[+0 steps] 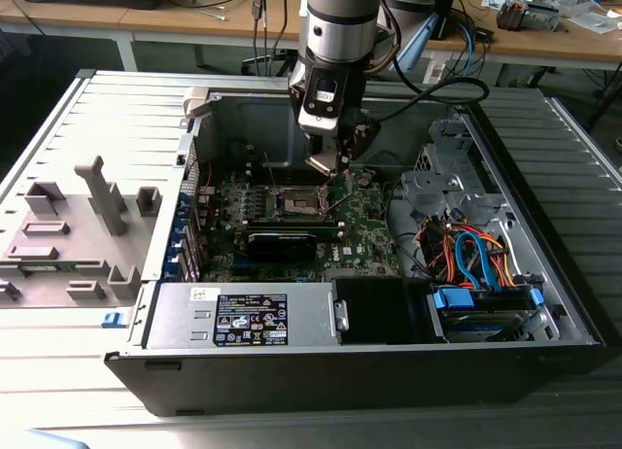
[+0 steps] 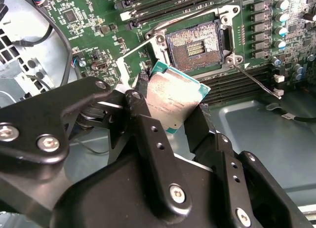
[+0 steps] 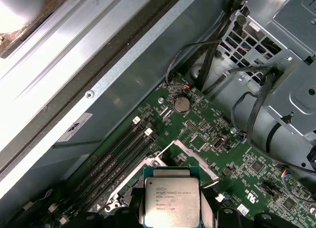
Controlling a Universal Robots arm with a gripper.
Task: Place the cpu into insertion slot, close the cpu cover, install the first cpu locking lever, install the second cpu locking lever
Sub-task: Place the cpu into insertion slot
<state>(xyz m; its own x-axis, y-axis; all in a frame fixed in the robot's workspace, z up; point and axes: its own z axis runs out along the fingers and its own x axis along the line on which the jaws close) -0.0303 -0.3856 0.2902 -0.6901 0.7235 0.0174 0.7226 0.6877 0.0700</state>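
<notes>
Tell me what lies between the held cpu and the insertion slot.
Nothing: in the second wrist view, the stretch from the cpu to the insertion slot is bare.

1. First wrist view: white glare burns out the metal wall (image 3: 22, 13) far from the cpu (image 3: 172, 203).
2. Second wrist view: mottled sheen lies on the cpu's top; the board (image 2: 89, 20) around it is sharp.
3. Exterior view: light is even, dimmer around the cpu.

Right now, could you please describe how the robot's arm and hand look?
The arm is a silver-grey cylinder with black bands; a black cable loops from its wrist. The hand is black, with jointed links, silver screw heads and narrow fingers.
</notes>
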